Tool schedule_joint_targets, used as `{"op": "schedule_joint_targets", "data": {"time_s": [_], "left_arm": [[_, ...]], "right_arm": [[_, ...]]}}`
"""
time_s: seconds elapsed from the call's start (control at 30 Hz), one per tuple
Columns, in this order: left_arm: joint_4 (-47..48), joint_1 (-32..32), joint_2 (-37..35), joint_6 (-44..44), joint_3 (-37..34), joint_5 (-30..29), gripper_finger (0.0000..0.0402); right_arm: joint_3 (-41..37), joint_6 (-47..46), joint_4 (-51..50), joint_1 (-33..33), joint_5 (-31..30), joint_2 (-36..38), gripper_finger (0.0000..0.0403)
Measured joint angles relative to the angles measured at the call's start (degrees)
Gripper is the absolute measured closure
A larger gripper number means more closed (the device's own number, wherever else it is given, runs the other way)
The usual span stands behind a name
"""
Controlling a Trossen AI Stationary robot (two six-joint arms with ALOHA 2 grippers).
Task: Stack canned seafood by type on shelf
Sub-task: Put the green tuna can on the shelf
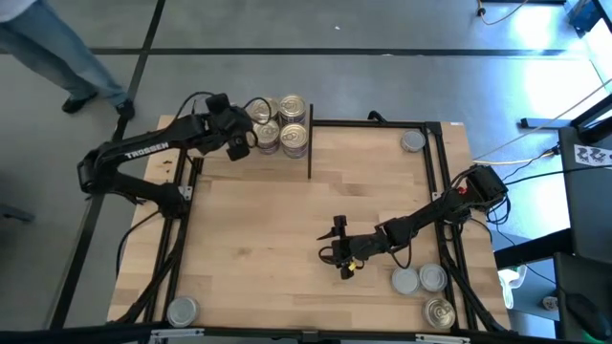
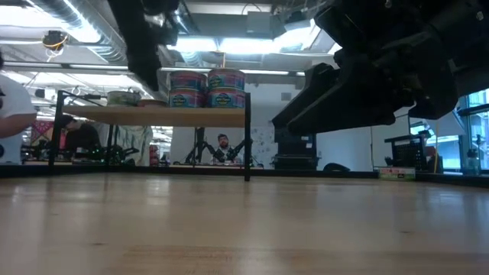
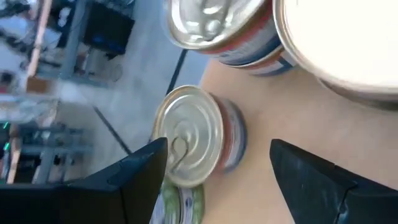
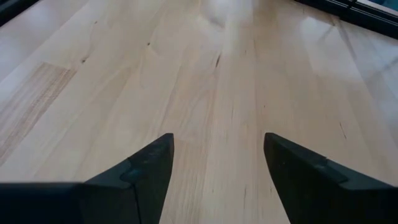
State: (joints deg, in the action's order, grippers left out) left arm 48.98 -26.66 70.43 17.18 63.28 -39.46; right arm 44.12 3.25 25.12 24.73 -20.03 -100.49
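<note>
Tins [image 1: 283,124] clustered on the shelf [image 1: 298,153] at the table's far-left edge, some stacked two high; more tins [image 1: 419,279] loose near the right front corner, one [image 1: 182,311] at the front left, one [image 1: 412,141] far right. Left gripper [image 1: 242,145] open and empty just beside the shelf tins, one gold-topped tin [image 3: 189,135] ahead of its fingers [image 3: 134,174]. Best centred over that tin, closed squarely on its wall, lifted straight without nudging neighbours. Right gripper [image 1: 340,250] open, empty, low over mid-table.

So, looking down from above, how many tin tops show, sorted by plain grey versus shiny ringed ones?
Plain grey tops: 3
Shiny ringed tops: 6
Total: 9 tops showing; any tins stacked underneath are not counted.
</note>
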Motion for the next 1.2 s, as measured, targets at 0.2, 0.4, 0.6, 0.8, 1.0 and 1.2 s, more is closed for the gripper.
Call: {"op": "schedule_joint_targets", "data": {"time_s": [0.2, 0.4, 0.6, 0.8, 1.0, 1.2], "left_arm": [[15.95, 10.75, 0.00, -15.96, 6.44, -1.44, 0.0119], [27.15, 25.13, -0.34, -36.65, 8.05, 8.79, 0.0119], [29.26, 41.53, -0.26, -52.53, 8.03, 12.32, 0.0119], [27.92, 52.40, -0.09, -61.98, 8.03, 14.00, 0.0119], [27.52, 56.79, -0.09, -70.76, 8.03, 14.11, 0.0119], [20.56, 58.30, 3.22, -70.62, 7.12, 21.31, 0.0119]], "right_arm": [[0.00, 0.00, 0.09, 0.00, -0.02, 0.00, 0.0155], [0.00, 0.00, 0.35, 0.00, 0.00, 0.00, 0.0155], [0.00, -0.07, 0.33, 0.00, 0.11, 0.00, 0.0155], [0.00, -0.11, 0.35, 0.00, 0.11, 0.00, 0.0155], [0.00, -0.11, 0.37, 0.00, 0.13, 0.00, 0.0155], [0.00, -0.11, 0.37, 0.00, 0.13, 0.00, 0.0155]]}}
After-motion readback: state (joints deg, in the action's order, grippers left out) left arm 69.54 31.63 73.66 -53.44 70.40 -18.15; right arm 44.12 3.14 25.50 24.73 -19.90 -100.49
